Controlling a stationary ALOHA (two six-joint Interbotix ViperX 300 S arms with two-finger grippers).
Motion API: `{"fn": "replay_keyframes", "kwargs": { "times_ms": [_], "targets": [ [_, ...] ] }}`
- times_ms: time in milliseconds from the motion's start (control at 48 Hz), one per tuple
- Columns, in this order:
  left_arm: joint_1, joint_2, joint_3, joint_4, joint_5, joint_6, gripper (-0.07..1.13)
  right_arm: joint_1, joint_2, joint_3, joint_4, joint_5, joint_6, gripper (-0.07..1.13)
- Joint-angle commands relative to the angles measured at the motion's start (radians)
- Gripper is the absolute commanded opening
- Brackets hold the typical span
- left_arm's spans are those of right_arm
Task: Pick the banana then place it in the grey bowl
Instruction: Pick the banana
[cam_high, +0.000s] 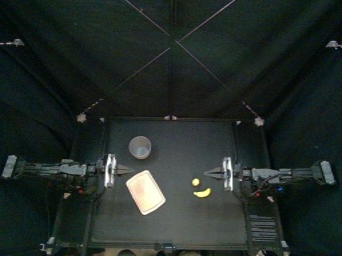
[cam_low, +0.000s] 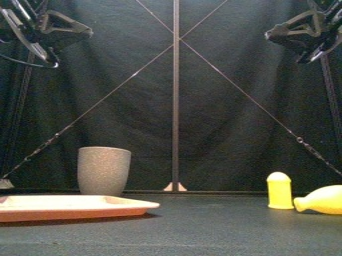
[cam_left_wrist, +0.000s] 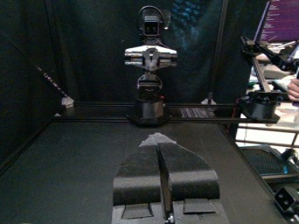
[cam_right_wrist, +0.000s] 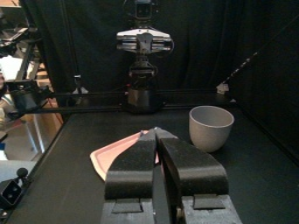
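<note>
The yellow banana (cam_high: 205, 193) lies on the table's right half, near the front; in the front view the banana (cam_low: 321, 200) is at the far right. The tall grey speckled cup (cam_high: 140, 148) stands upright at the back left, also seen as the cup (cam_low: 104, 170) and the cup (cam_right_wrist: 212, 128). My right gripper (cam_high: 215, 173) hovers shut just behind the banana, holding nothing, its jaws (cam_right_wrist: 156, 134) pressed together. My left gripper (cam_high: 119, 172) rests shut at the left, between cup and tray, its tips (cam_left_wrist: 158, 140) closed on nothing.
A flat pink tray (cam_high: 144, 191) lies at the front left, near the left gripper, and shows as the tray (cam_low: 74, 207) and the tray (cam_right_wrist: 114, 155). A small upright yellow toy (cam_high: 198, 182) stands just left of the banana, the same toy (cam_low: 278, 190).
</note>
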Motion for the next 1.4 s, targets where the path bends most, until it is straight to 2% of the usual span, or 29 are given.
{"fn": "replay_keyframes", "kwargs": {
  "times_ms": [21,167,292,396,542,688,750,917,1125,1271,1333,1396],
  "targets": [
    [0.0,0.015,-0.025,0.002,-0.005,0.005,0.0,0.012,0.037,-0.006,0.015,0.009,0.017,0.0],
    [0.002,0.02,-0.025,0.002,-0.005,0.005,0.0,0.015,0.13,-0.021,0.08,0.13,0.06,0.01],
    [0.002,0.02,-0.026,0.003,-0.006,0.005,0.0,0.021,0.245,-0.044,0.126,0.313,0.098,0.04],
    [0.003,0.02,-0.026,0.003,-0.008,0.005,0.0,0.049,0.33,-0.066,0.129,0.451,0.114,0.14],
    [0.014,0.021,-0.028,0.003,-0.008,0.005,0.0,0.101,0.43,-0.104,0.149,0.603,0.115,0.55],
    [0.012,0.023,-0.023,0.003,-0.009,0.005,0.0,0.103,0.492,-0.129,0.149,0.661,0.115,1.01],
    [0.014,0.025,-0.02,0.003,-0.011,0.005,0.0,0.103,0.522,-0.13,0.137,0.66,0.114,1.1],
    [0.017,0.031,-0.02,0.005,-0.011,0.005,0.0,0.118,0.615,-0.156,0.083,0.663,0.112,1.03],
    [0.038,0.031,-0.017,0.003,-0.011,0.005,0.0,0.117,0.712,-0.181,0.084,0.66,0.11,1.02],
    [0.041,0.031,-0.015,0.003,-0.011,0.005,0.0,0.144,0.756,-0.183,0.089,0.661,0.112,1.01],
    [0.041,0.031,-0.015,0.005,-0.011,0.005,0.0,0.16,0.769,-0.181,0.095,0.66,0.114,0.97],
    [0.043,0.031,-0.015,0.003,-0.011,0.005,0.0,0.172,0.775,-0.181,0.112,0.661,0.114,0.88]
  ]
}}
